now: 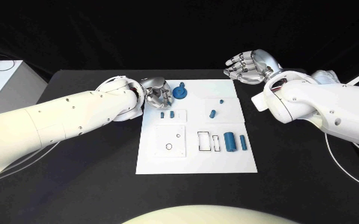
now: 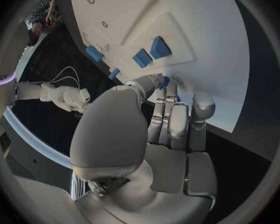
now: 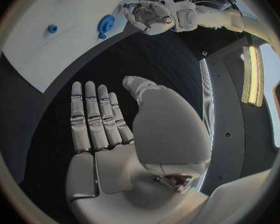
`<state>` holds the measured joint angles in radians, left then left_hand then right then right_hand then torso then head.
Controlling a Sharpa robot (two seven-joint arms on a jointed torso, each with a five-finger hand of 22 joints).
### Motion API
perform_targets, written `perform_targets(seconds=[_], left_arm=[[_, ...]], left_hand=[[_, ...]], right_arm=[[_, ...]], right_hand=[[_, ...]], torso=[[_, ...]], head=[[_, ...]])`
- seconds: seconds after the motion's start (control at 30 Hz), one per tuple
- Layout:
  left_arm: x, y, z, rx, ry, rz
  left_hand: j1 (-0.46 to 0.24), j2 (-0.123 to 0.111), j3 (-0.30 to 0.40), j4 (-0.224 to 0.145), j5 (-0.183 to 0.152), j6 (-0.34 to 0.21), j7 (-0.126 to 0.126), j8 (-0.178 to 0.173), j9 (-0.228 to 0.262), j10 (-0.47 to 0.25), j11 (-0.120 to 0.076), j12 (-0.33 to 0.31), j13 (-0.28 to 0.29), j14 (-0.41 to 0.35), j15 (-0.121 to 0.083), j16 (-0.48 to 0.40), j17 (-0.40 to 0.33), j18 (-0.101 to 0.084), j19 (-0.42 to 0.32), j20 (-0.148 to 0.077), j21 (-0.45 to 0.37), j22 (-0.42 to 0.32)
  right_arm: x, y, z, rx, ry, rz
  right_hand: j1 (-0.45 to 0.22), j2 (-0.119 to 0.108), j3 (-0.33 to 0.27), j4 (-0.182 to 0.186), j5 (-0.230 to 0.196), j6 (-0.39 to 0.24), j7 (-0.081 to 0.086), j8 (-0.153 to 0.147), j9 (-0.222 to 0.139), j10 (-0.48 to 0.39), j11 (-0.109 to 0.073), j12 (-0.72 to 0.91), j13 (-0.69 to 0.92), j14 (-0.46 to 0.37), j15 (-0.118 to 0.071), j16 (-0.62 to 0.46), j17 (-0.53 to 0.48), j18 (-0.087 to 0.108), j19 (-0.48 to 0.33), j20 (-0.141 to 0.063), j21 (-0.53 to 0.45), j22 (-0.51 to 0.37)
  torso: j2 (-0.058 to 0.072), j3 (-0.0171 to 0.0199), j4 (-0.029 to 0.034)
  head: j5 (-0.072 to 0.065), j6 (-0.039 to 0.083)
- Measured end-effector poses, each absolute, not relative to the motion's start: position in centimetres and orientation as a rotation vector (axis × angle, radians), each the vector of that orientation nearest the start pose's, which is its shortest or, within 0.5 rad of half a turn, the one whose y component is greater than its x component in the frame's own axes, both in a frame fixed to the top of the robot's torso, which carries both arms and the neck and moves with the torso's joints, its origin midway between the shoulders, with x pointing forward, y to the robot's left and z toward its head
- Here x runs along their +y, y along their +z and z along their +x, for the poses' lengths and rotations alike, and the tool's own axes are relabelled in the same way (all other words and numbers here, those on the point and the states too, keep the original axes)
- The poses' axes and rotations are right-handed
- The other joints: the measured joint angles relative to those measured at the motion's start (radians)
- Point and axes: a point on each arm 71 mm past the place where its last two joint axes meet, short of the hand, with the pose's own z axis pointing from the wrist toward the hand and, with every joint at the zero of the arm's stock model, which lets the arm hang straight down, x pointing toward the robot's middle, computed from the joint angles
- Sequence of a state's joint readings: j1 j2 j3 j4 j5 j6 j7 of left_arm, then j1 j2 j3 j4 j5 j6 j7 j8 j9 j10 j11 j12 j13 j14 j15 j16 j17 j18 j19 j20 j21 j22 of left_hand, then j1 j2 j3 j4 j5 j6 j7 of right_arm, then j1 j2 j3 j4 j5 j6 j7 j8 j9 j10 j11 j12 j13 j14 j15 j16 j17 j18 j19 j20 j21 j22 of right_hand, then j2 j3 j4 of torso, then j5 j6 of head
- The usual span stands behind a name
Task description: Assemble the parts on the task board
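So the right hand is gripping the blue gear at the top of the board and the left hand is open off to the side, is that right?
No, neither hand is gripping the gear. In the head view the left hand is at the gear at the board's far edge, and the right hand is open beyond the board's corner, holding nothing.

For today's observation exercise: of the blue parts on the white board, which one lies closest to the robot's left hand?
The round, gear-like blue part at the task board's far edge. It sits right beside the left hand; the other blue pieces lie further in on the board.
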<state>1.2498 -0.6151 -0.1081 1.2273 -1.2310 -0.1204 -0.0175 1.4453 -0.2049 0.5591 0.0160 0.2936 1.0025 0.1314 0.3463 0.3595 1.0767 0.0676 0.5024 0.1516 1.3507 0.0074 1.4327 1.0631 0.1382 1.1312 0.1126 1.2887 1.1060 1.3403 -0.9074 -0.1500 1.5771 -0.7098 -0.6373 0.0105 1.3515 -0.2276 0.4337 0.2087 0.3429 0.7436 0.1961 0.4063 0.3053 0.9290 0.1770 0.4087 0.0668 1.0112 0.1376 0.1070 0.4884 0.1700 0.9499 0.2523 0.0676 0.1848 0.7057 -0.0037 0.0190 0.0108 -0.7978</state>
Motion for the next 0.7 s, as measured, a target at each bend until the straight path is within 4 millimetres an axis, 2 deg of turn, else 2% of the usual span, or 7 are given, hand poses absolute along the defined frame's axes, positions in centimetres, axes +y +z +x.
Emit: perform_targets(seconds=[0.07, 0.7], left_arm=[[16.41, -21.11, 53.19, 1.897, -0.732, 0.100], [16.44, -21.20, 53.24, 1.892, -0.734, 0.101]], left_hand=[[0.000, 0.000, 0.002, -0.003, 0.000, 0.008, 0.001, -0.003, 0.000, 0.005, -0.005, 0.000, 0.002, 0.000, 0.000, 0.000, 0.000, 0.000, 0.000, 0.000, 0.000, 0.001], [-0.003, -0.002, -0.002, -0.007, 0.000, 0.008, 0.001, -0.016, 0.004, 0.011, -0.003, -0.013, 0.008, -0.004, -0.004, 0.000, -0.020, 0.000, -0.009, -0.002, -0.004, -0.015]], right_arm=[[-23.88, -14.67, 49.19, 1.480, 0.882, 0.583], [-23.95, -14.67, 49.21, 1.480, 0.881, 0.583]], right_hand=[[0.000, 0.000, 0.000, 0.000, 0.000, 0.000, 0.000, 0.000, 0.000, 0.000, 0.000, 0.000, 0.000, 0.000, 0.000, 0.000, 0.000, 0.000, 0.000, 0.000, 0.000, 0.000], [0.000, 0.000, 0.008, -0.003, 0.000, 0.007, 0.000, -0.006, -0.007, 0.007, 0.000, -0.006, -0.002, 0.000, 0.000, 0.000, -0.008, 0.000, 0.000, 0.000, 0.000, -0.007]], torso=[[0.000, 0.0000, 0.0000], [0.000, -0.0003, 0.0001]], head=[[0.000, 0.000], [0.000, 0.000]])
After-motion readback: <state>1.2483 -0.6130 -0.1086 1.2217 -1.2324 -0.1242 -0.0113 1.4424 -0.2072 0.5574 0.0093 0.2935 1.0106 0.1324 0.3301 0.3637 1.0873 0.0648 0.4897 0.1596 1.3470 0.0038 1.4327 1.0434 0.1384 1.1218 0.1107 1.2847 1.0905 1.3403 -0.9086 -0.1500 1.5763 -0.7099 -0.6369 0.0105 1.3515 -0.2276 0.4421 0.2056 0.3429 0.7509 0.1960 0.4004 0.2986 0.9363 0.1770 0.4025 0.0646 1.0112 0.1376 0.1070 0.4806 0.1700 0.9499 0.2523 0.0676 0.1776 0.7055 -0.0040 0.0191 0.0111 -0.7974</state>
